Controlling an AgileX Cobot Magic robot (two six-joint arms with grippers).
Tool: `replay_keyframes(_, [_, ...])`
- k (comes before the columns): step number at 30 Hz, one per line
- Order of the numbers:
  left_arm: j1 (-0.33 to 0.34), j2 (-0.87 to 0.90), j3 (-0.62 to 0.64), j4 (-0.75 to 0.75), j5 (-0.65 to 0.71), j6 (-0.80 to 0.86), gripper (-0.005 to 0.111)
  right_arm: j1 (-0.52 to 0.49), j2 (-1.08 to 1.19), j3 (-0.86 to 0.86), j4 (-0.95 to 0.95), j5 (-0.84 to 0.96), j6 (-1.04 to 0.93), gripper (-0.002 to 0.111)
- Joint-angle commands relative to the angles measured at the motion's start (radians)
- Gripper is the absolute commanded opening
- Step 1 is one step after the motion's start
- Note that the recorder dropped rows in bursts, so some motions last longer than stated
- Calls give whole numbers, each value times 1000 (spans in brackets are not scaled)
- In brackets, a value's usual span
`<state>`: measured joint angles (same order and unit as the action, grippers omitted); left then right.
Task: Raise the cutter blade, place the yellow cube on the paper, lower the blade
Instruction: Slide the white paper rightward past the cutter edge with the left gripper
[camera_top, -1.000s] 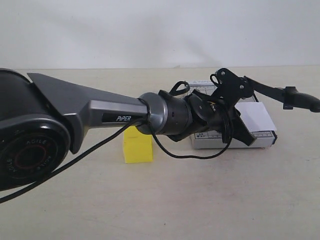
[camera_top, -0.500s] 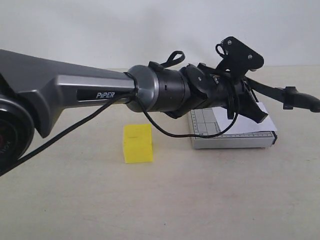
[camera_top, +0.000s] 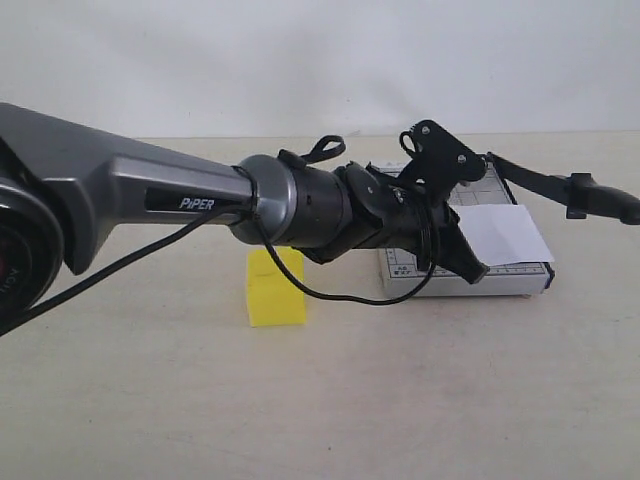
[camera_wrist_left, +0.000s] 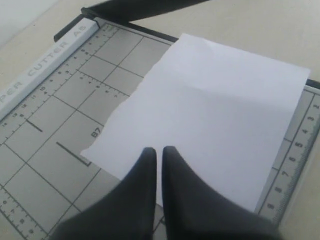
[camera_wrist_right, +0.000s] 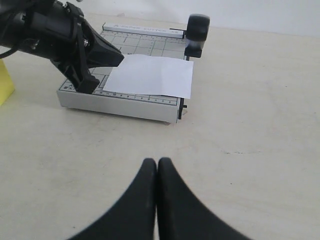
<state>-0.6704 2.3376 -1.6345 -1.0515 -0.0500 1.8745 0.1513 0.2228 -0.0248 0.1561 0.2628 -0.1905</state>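
The yellow cube (camera_top: 275, 290) sits on the table left of the grey trimmer board (camera_top: 470, 282), partly behind my left arm; its corner shows in the right wrist view (camera_wrist_right: 4, 82). The paper (camera_top: 512, 234) (camera_wrist_left: 210, 110) (camera_wrist_right: 152, 75) lies flat on the board. The cutter blade (camera_top: 535, 180) is lifted off the board, its handle (camera_top: 603, 197) (camera_wrist_right: 197, 27) out past the right end. My left gripper (camera_top: 468, 262) (camera_wrist_left: 159, 150) (camera_wrist_right: 114, 56) hovers shut and empty over the paper's near edge. My right gripper (camera_wrist_right: 157, 161) is shut and empty over bare table in front of the trimmer.
The trimmer's ruler bar (camera_wrist_left: 45, 65) runs along the board's far side. The left arm's grey forearm (camera_top: 150, 200) and its dangling cable (camera_top: 340, 295) cross above the cube. Pale tabletop (camera_top: 400, 400) stretches in front, with a white wall behind.
The left arm rose over the trimmer, then dropped again and drew back slightly to the left. Cube, paper and blade have not moved.
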Motion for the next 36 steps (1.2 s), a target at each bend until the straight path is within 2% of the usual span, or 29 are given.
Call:
replay_keyframes(1, [1, -9, 7, -3, -29, 4, 4, -2, -4, 5, -5, -5, -3, 1])
replay_keyframes(30, [-2, 52, 5, -6, -55, 2, 4, -2, -4, 5, -5, -5, 1, 1])
replay_keyframes(36, [-27, 61, 5, -6, -63, -5, 4, -2, -4, 5, -5, -5, -2, 1])
